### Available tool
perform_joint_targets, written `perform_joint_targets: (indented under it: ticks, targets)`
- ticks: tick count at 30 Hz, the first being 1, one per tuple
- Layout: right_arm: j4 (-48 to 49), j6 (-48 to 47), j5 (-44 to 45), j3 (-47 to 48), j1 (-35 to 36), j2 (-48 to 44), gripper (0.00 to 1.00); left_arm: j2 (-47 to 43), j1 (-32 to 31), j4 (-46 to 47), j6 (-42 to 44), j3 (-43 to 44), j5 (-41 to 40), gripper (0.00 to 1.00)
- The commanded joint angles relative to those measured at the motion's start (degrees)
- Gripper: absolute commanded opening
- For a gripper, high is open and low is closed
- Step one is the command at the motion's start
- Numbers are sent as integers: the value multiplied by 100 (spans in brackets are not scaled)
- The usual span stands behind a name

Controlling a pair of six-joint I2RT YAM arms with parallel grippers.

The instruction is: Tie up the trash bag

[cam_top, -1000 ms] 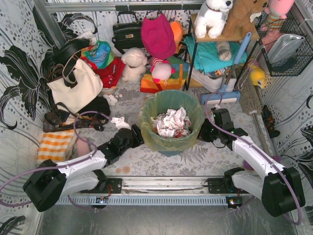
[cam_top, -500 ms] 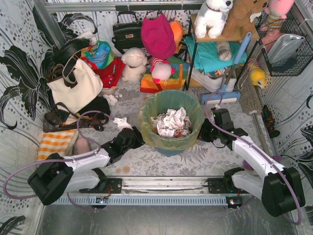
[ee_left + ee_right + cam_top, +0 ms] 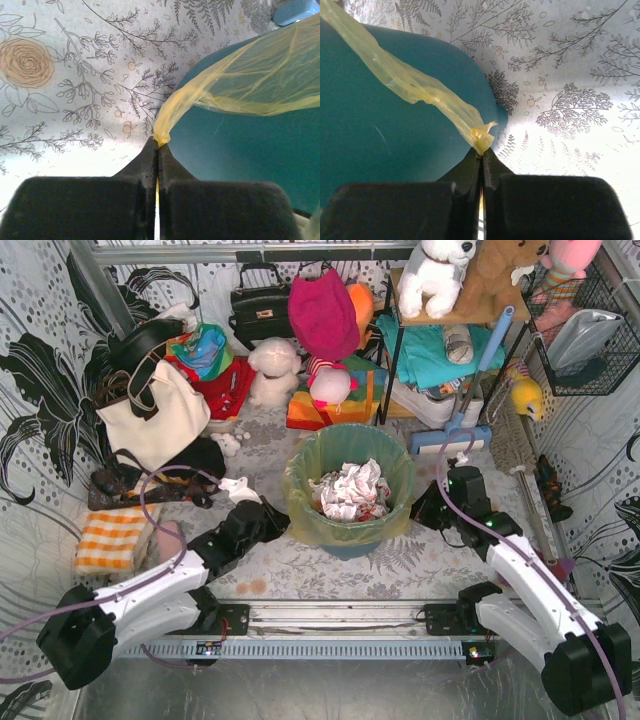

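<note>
Now my left gripper (image 3: 158, 145) and right gripper (image 3: 481, 151) are each clamped fully closed on opposite rim corners of the bag (image 3: 395, 502) lining the bin (image 3: 240, 160), and a hard pull could tear the thin plastic or tip the bin.

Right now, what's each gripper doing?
Left gripper: shut on the trash bag.
Right gripper: shut on the trash bag too.
</note>
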Motion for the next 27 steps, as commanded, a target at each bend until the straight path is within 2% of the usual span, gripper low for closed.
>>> perform_joint_targets:
  ticks: [1, 9, 15, 21, 27]
  targets:
    - [-421, 171, 424, -50, -31, -431, 0, -487, 21, -700, -5, 226, -241, 0]
    - [-918, 244, 120, 112, -30, -1189, 0, -1219, 24, -1901, 121, 615, 177, 0]
    - [-1153, 409, 43, 349, -32, -1821, 0, -1664, 23, -2741, 124, 1154, 138, 0]
    - [-1542, 463, 408, 763, -32, -2262, 0, -1863, 24, -3032, 115, 1553, 87, 0]
    - [-1395, 553, 460, 998, -27, -2598, 0, -1922, 24, -3171, 150, 1861, -18, 0]
